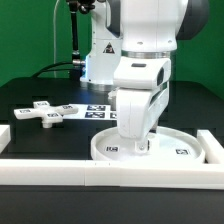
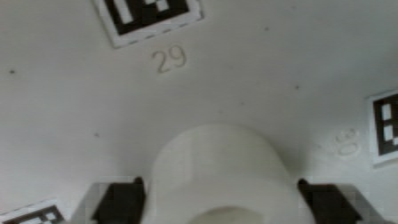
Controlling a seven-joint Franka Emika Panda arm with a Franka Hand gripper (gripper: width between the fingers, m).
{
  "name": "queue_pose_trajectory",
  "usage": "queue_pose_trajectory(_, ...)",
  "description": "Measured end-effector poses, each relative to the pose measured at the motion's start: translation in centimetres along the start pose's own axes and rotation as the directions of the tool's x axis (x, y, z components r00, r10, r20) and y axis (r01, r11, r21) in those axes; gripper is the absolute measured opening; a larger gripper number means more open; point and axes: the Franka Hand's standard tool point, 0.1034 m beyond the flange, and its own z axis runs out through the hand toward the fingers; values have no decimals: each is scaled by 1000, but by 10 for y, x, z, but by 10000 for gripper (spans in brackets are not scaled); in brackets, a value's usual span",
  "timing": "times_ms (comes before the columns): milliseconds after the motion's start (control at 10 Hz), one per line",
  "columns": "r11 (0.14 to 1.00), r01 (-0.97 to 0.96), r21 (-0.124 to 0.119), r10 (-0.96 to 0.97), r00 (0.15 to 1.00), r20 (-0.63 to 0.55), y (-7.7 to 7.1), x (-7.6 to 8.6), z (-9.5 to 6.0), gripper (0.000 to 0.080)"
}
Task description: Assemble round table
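The large rimmed round disc (image 1: 160, 152) lies flat on the black table near the front rail. My gripper (image 1: 134, 143) points straight down over its middle. In the wrist view the short cylindrical leg (image 2: 228, 170) stands between my two black fingers (image 2: 125, 198), which press on its sides, and the gripper (image 2: 228, 200) is shut on it. The leg's lower end meets the disc's white face (image 2: 107, 110), which carries a tag numbered 29 (image 2: 153, 18). The cross-shaped base piece (image 1: 47, 112) lies on the table at the exterior view's left, apart from the arm.
White border rails run along the front (image 1: 100, 170) and at the exterior view's left (image 1: 5, 135) and right (image 1: 212, 145). The marker board (image 1: 102, 110) lies behind the disc. The arm's base and cables stand at the back.
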Motion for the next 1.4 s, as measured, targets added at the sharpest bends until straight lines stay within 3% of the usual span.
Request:
queue_pose_trajectory(100, 1000, 0, 0, 0, 1000, 0, 0, 0, 0, 604)
queue_pose_trajectory(300, 1000, 0, -1, 0, 1000, 0, 0, 0, -1, 641)
queue_pose_trajectory(500, 1000, -4, -21, 4, 1000, 2, -5, -8, -27, 647)
queue_pose_trajectory(800, 989, -134, -68, 133, 991, -22, -41, -47, -49, 649)
queue_pose_trajectory(900, 981, -186, -60, 185, 983, -18, -55, -52, -50, 649)
queue_pose_trajectory(1000, 980, -193, -57, 192, 981, -16, -58, -55, -50, 649)
queue_pose_trajectory(1400, 946, -319, -50, 319, 948, -23, -58, -54, -48, 649)
